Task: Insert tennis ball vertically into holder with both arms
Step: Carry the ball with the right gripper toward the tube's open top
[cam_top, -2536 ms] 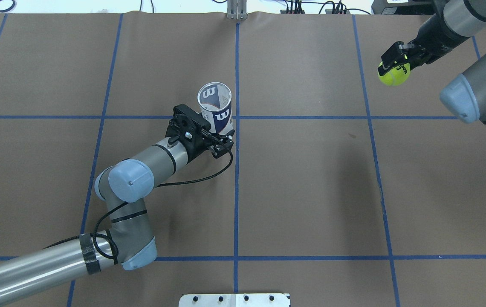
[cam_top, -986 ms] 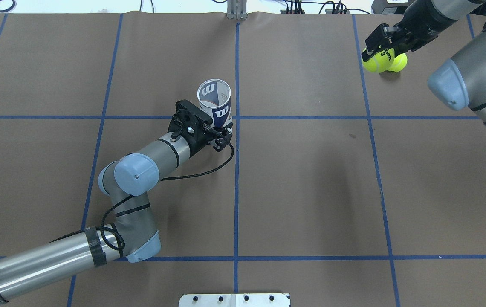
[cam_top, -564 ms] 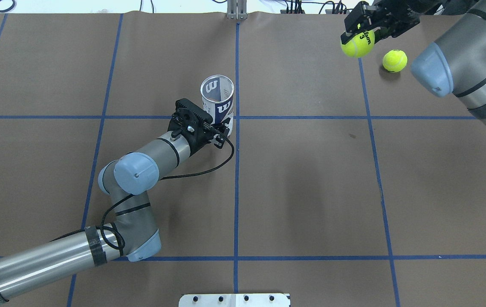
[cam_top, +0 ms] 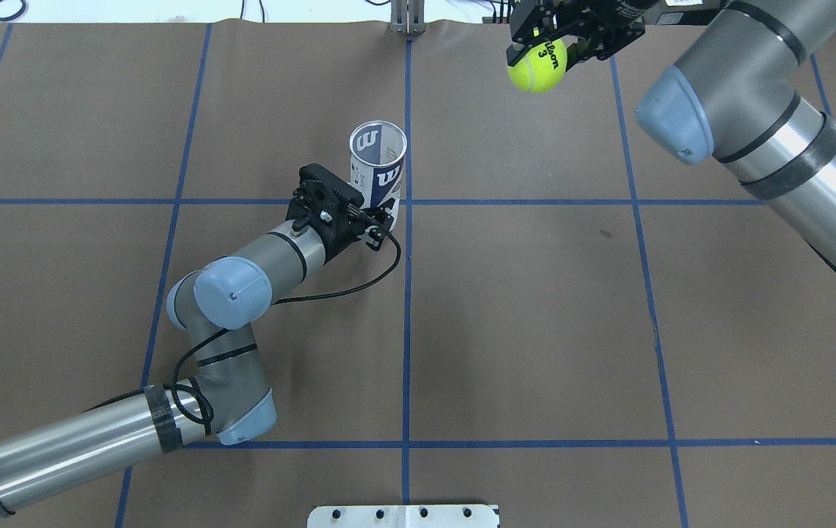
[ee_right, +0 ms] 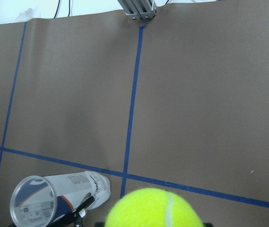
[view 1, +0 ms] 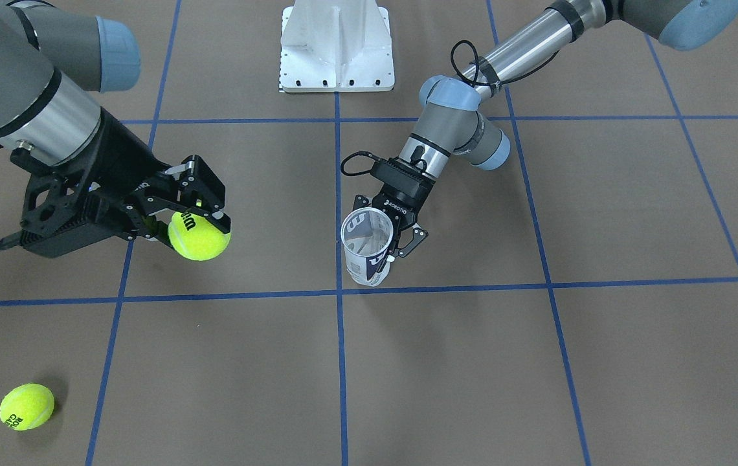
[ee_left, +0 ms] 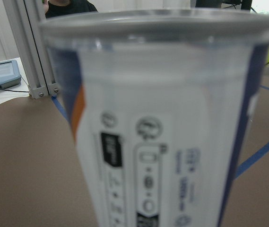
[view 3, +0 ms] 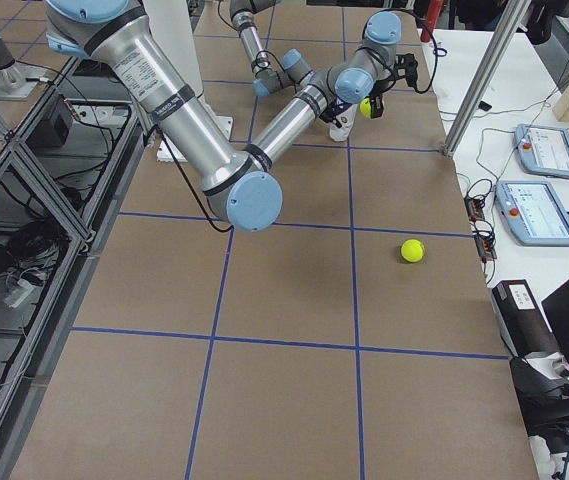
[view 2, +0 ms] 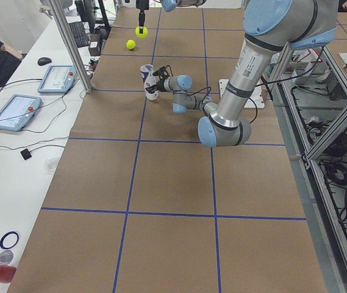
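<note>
Holding the can: the left gripper [cam_top: 381, 218] is clamped on the side wall of the clear plastic cylindrical can with the white and navy "W" label [cam_top: 380, 170], below the rim. The mouth is up and open, near the middle of the brown-papered table [cam_top: 535, 308].
Ball aloft: the right gripper [view 1: 193, 222] has its fingers pinched across the yellow-green felt tennis ball [view 1: 199, 237], well apart from the can and off to the right arm's side.
Spare: a second yellow-green tennis ball [view 1: 26, 406] lies loose on the table.
Ball's feel: light and springy, I'd judge, with felt that bites. A pinch across the widest part suits it.
Can's feel: thin, light, likely to flex or tip. Gripping the wall keeps the mouth free.
Coming up: centre the ball over the mouth, then lower it straight. The fit looks snug.
</note>
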{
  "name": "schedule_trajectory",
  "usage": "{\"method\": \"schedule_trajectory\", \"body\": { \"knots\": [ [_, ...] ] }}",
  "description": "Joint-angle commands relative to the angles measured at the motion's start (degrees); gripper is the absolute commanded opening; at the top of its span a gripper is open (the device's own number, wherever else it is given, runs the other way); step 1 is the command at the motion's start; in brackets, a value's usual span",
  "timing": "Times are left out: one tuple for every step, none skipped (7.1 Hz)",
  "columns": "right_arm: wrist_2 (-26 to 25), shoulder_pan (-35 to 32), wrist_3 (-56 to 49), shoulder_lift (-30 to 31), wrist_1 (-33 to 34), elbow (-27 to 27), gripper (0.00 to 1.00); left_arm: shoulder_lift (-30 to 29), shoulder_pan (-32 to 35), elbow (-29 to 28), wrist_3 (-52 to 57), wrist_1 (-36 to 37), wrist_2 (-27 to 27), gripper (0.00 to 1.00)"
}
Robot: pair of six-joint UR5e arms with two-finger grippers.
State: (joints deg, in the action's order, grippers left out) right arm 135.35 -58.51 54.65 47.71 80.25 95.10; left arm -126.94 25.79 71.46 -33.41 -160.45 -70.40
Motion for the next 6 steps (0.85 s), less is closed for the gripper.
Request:
{"method": "schedule_trajectory", "body": {
  "knots": [
    [-1.7, 2.6, 2.8, -3.3, 0.0, -0.2, 0.0, -0.1, 0.0, 0.0, 0.0, 0.0, 0.0, 0.6],
    [-2.6, 3.2, 3.6, -3.9, 0.0, -0.1, 0.0, -0.1, 0.0, 0.0, 0.0, 0.1, 0.0, 0.63],
    [-2.6, 3.3, 3.6, -4.3, 0.0, -0.1, 0.0, -0.1, 0.0, 0.0, 0.0, 0.2, 0.0, 0.66],
    [-2.7, 3.8, 3.7, -5.0, 0.0, -0.2, 0.0, -0.1, 0.0, 0.0, 0.0, 0.2, 0.0, 0.66],
    [-4.4, 5.3, 4.3, -5.7, 0.0, -0.3, 0.0, -0.1, 0.0, 0.0, 0.0, 0.2, 0.0, 0.66],
    [-6.0, 7.2, 4.3, -7.2, 0.1, -1.4, 0.0, -0.1, 0.0, 0.0, 0.0, 0.2, 0.0, 0.66]
  ]
}}
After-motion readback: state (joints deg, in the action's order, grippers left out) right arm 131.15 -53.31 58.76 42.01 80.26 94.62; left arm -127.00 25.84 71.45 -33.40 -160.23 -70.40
